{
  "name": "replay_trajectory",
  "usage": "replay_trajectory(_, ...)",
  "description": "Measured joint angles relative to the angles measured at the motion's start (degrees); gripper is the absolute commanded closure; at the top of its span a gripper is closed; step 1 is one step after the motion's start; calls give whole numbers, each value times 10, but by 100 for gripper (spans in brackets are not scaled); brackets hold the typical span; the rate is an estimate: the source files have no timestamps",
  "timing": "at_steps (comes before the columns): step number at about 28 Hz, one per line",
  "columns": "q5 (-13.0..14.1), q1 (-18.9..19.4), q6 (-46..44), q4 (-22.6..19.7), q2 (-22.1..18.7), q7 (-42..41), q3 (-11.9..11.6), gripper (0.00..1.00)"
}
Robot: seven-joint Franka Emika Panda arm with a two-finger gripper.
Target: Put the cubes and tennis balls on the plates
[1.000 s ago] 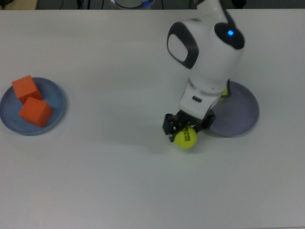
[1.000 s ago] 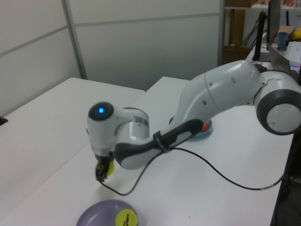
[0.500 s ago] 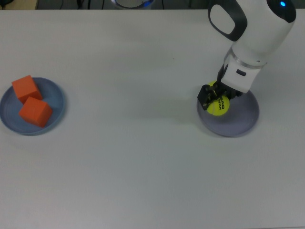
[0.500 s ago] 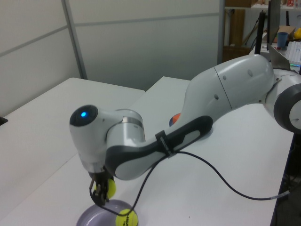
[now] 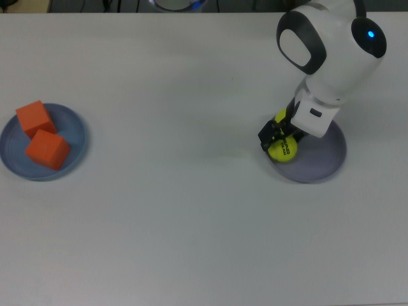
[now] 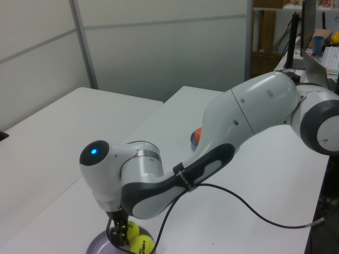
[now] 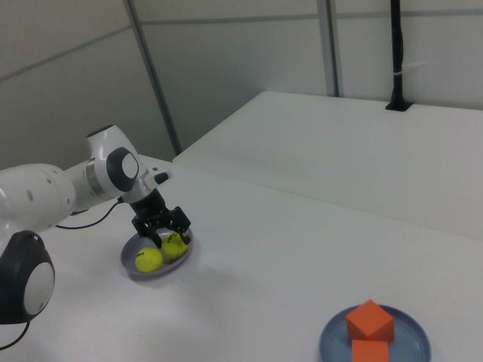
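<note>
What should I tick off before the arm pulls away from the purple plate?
1. Both cubes on the blue plate: ok.
2. First tennis ball resting on the lavender plate: ok.
3. Second tennis ball over that plate, not the table: ok.
4. Second ball seated on the plate surface: ok; the pincer sits right at it.
5. Pincer released: cannot tell.
6. Nothing left loose on the table: ok.
</note>
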Motion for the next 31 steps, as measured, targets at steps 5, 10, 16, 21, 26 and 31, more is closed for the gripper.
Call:
replay_trajectory(5, 1, 0, -1, 20, -15, 0, 0, 0)
replay_trajectory(10, 20, -17, -32, 30, -61, -16, -3, 0)
replay_trajectory(16, 57, -90, -60, 30, -123, -54, -7, 0)
replay_trajectory(21, 79, -157, -117, 30, -162, -116, -10, 0)
replay_trajectory(26, 125, -210, -143, 30, -189, -163, -12, 0)
replay_trajectory(31, 155, -227, -168, 30, -212, -165, -27, 0)
